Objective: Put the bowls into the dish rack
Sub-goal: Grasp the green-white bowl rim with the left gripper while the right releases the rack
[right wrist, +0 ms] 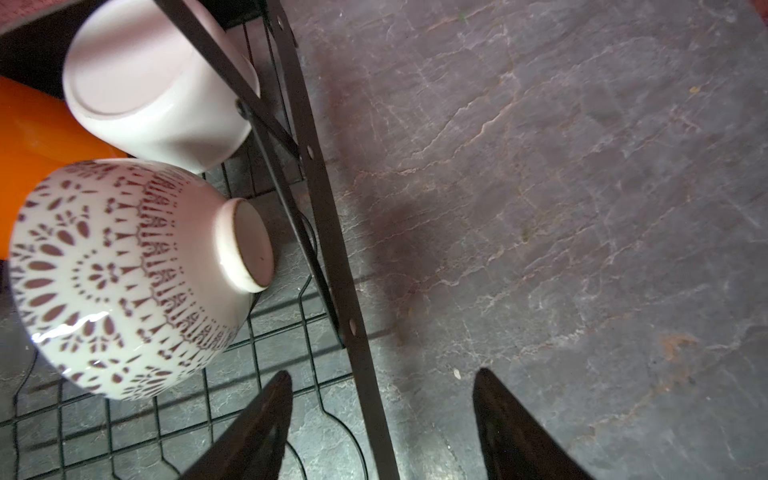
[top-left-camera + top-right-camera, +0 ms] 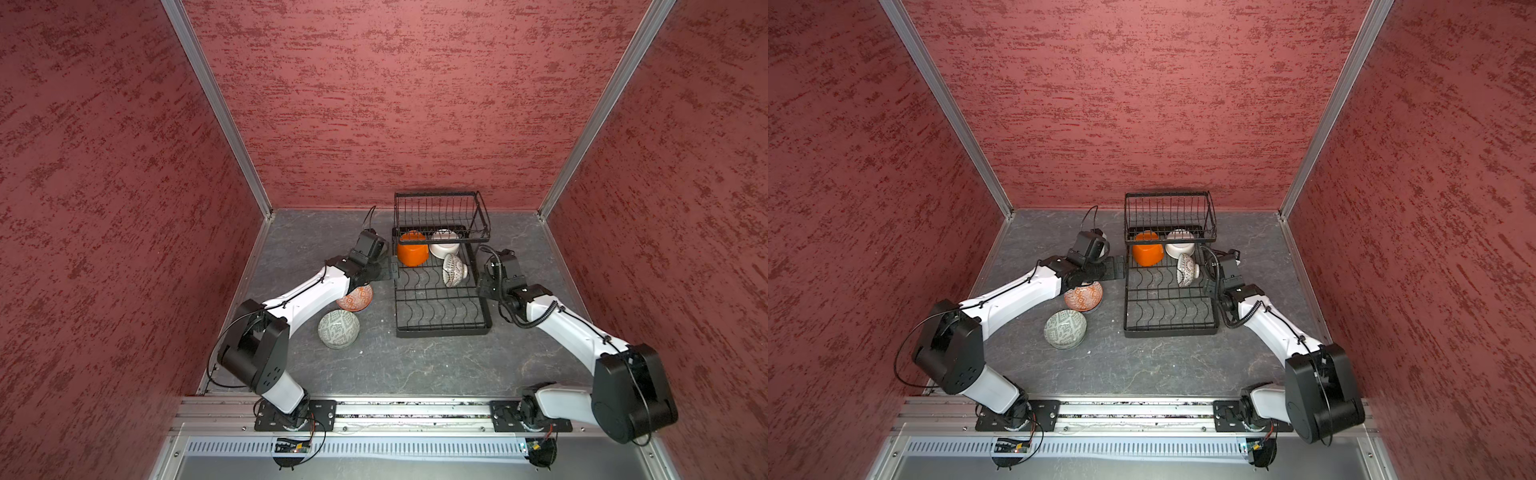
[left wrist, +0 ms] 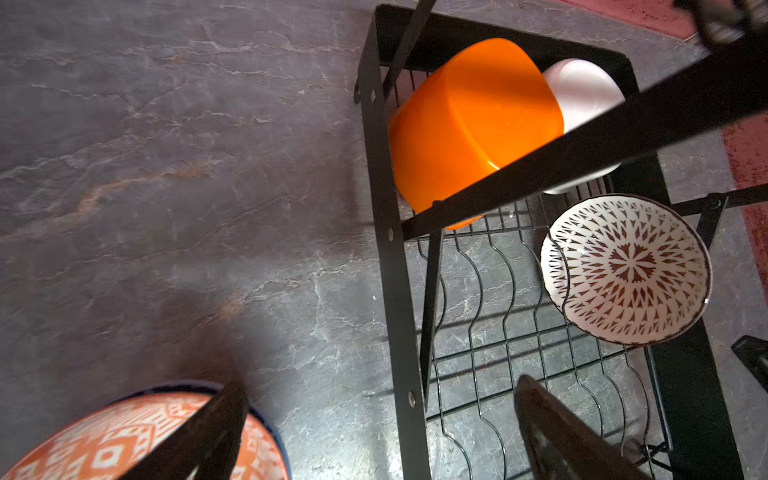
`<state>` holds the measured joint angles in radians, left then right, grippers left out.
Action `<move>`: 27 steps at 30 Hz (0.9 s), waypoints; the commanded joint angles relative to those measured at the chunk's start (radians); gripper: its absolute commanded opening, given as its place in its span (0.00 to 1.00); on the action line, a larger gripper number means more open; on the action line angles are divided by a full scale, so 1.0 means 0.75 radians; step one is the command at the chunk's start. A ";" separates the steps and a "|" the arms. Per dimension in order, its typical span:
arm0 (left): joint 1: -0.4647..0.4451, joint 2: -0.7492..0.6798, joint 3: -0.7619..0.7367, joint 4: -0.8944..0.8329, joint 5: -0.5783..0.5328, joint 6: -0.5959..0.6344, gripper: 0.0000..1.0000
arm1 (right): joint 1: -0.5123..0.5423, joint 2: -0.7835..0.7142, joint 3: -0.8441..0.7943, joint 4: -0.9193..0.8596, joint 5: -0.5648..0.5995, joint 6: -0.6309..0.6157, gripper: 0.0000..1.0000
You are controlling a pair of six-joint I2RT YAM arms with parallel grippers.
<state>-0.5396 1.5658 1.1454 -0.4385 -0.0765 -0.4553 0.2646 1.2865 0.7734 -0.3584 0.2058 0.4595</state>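
Bowls: red-orange bowl (image 2: pixel 357 297) and grey-green bowl (image 2: pixel 338 329) on the table (image 2: pixel 415 365); orange bowl (image 2: pixel 412 252), white bowl (image 2: pixel 444 248), brown-patterned bowl (image 2: pixel 454 270) in the dish rack (image 2: pixel 440 331). Left gripper (image 3: pixel 380 382) spread, empty. Right gripper (image 1: pixel 383 373) spread, rack's rail between its fingers in the right wrist view only.

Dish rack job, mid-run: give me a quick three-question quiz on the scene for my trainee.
1. How many bowls lie on the table outside the dish rack?
2. True or false: the right gripper is open and holds nothing.
3. The brown-patterned bowl in the rack is: A) upright on its foot; B) tipped on its side on the flat base; C) upside down in the raised basket.
Key: 1) two, the red-orange patterned bowl and the grey-green bowl; 2) true; 3) B.
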 commanded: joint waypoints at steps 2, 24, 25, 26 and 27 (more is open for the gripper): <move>0.002 -0.125 -0.040 -0.203 -0.142 -0.033 1.00 | -0.006 -0.093 0.023 -0.077 0.004 0.033 0.71; 0.032 -0.623 -0.251 -1.017 -0.209 -0.324 0.96 | 0.085 -0.254 0.066 -0.210 -0.203 0.085 0.76; 0.036 -0.634 -0.276 -1.017 -0.196 -0.337 0.95 | 0.102 -0.251 0.074 -0.207 -0.198 0.087 0.76; 0.036 -0.643 -0.297 -1.023 -0.187 -0.349 0.95 | 0.122 -0.246 0.081 -0.207 -0.190 0.088 0.76; 0.037 -0.651 -0.318 -1.031 -0.182 -0.365 0.93 | 0.142 -0.243 0.091 -0.206 -0.177 0.087 0.76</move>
<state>-0.5198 1.1007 0.9360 -1.1587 -0.2329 -0.6777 0.3389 1.1088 0.8146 -0.5247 0.0742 0.5068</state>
